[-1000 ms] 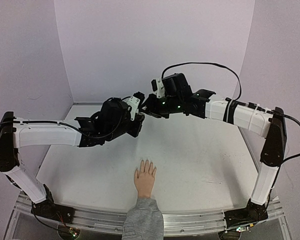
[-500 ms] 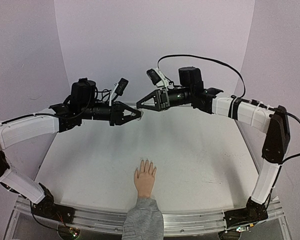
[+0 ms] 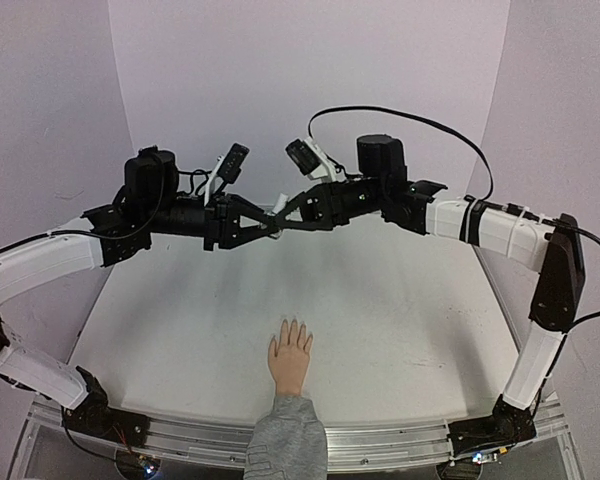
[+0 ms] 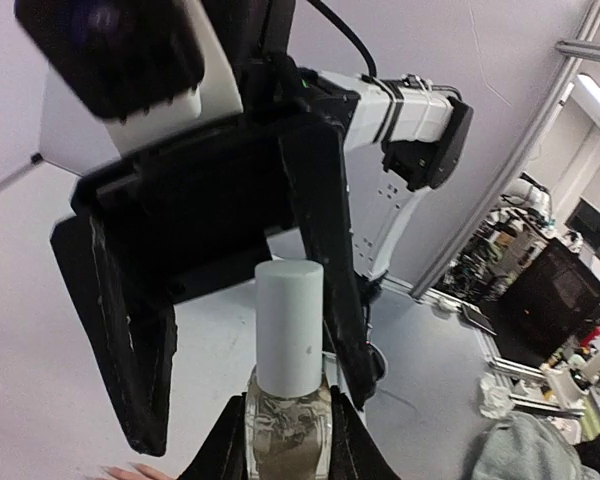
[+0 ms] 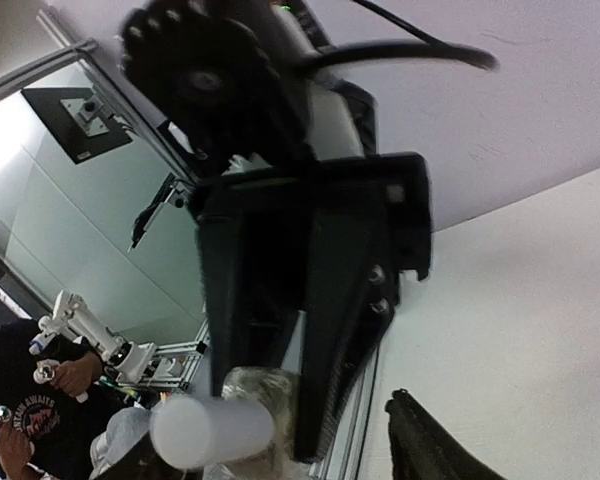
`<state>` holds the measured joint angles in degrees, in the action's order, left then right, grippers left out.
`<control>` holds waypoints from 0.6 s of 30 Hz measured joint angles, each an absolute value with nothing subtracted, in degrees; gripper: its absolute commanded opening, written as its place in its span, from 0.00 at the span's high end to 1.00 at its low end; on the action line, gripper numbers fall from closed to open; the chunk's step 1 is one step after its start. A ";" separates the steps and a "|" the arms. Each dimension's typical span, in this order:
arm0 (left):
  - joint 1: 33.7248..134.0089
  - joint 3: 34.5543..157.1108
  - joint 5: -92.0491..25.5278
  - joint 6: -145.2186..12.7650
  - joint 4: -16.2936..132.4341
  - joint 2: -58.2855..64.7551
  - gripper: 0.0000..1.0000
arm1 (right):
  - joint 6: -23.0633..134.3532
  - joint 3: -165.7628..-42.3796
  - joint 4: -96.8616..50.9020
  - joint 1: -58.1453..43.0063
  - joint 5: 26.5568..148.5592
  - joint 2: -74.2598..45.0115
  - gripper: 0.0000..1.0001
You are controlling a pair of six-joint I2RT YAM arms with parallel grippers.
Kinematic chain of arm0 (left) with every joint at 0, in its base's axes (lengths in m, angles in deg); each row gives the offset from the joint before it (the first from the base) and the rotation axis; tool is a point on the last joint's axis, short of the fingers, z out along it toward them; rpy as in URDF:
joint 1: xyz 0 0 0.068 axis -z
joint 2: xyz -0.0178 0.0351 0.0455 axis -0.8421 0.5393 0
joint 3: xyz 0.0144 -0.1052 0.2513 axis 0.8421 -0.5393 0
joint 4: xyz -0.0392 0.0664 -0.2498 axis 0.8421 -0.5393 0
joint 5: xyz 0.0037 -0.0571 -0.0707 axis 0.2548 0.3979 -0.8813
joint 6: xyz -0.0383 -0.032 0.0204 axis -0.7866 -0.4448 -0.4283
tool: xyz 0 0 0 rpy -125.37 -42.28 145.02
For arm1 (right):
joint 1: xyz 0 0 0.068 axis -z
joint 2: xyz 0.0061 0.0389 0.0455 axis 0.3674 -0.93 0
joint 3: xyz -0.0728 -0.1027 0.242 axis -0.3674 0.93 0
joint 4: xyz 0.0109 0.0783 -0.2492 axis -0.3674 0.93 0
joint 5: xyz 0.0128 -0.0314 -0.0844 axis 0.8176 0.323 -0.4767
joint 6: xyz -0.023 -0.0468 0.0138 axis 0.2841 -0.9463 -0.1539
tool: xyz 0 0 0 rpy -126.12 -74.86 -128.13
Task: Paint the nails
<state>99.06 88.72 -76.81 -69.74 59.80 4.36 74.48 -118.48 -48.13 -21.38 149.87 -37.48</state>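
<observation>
Right gripper (image 3: 280,222) is hanging open, jaws either side of the white cap (image 4: 288,325), while I'm seeing the left gripper (image 4: 285,445) clamping the polish bottle (image 4: 288,430). Cap's long axis is pointing into the right gripper; the nails (image 3: 295,324) are lying on the table (image 3: 410,300), well below both.

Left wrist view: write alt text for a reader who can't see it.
The left gripper grips a small clear bottle, its white cap sticking out. The right gripper holds its black fingers open either side of the cap, its white arm behind.
</observation>
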 measured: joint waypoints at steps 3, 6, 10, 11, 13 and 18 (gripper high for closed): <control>99.89 86.62 -67.19 -66.29 61.33 1.67 1.00 | 75.64 -114.78 -46.32 -20.81 143.99 -35.56 0.02; 100.92 84.39 -53.10 -62.02 62.38 0.51 1.00 | 76.36 -110.24 -42.84 -19.13 134.09 -32.04 0.02; 106.10 83.63 -32.07 -55.51 62.71 2.85 1.00 | 78.70 -109.67 -37.18 -17.12 122.11 -29.53 0.03; 107.85 83.80 -27.37 -54.22 62.67 4.14 1.00 | 79.70 -109.67 -36.31 -16.94 119.47 -29.18 0.07; 110.51 84.76 -19.85 -52.43 62.53 7.38 1.00 | 81.17 -109.80 -34.49 -17.23 114.57 -28.85 0.17; 113.27 87.87 -7.24 -49.94 62.03 14.28 1.00 | 83.62 -112.58 -28.85 -19.70 104.39 -28.94 0.35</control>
<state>113.27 87.87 -7.24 -49.94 62.03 14.28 83.62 -112.58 -28.85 -19.70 104.39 -28.94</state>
